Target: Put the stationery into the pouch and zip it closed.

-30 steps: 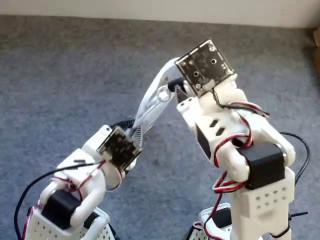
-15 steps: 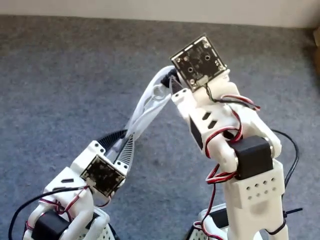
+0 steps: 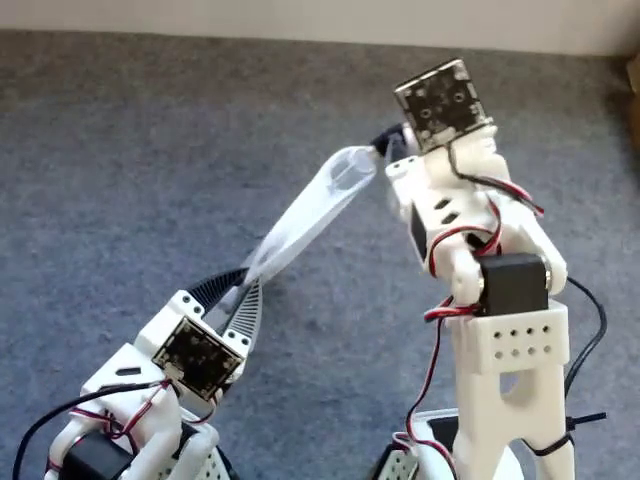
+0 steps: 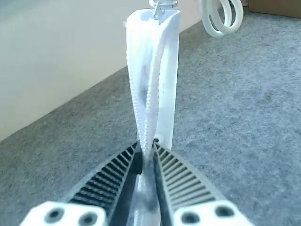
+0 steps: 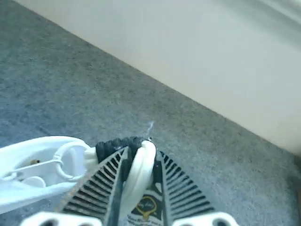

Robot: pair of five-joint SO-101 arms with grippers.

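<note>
A translucent white pouch (image 3: 300, 215) hangs stretched in the air between my two arms, above the grey carpet. My left gripper (image 3: 243, 290) is shut on its near end; in the left wrist view the pouch (image 4: 153, 70) runs straight away from that gripper (image 4: 146, 157), its zip teeth visible up to the slider (image 4: 160, 8). My right gripper (image 3: 385, 148) is shut on the white pull loop (image 5: 140, 167) at the far end, with the pouch (image 5: 33, 165) trailing off to one side of the gripper (image 5: 138, 155). The loop (image 4: 221, 16) is held past the slider. I cannot make out stationery inside.
Grey carpet (image 3: 120, 170) covers the whole work area. A pale wall (image 3: 300, 15) bounds it at the back. A brown object (image 3: 634, 90) sits at the right edge.
My right gripper has swung right with the pull loop, drawing the pouch taut and flatter. My left arm drew back toward the front a second ago and has barely moved since.
</note>
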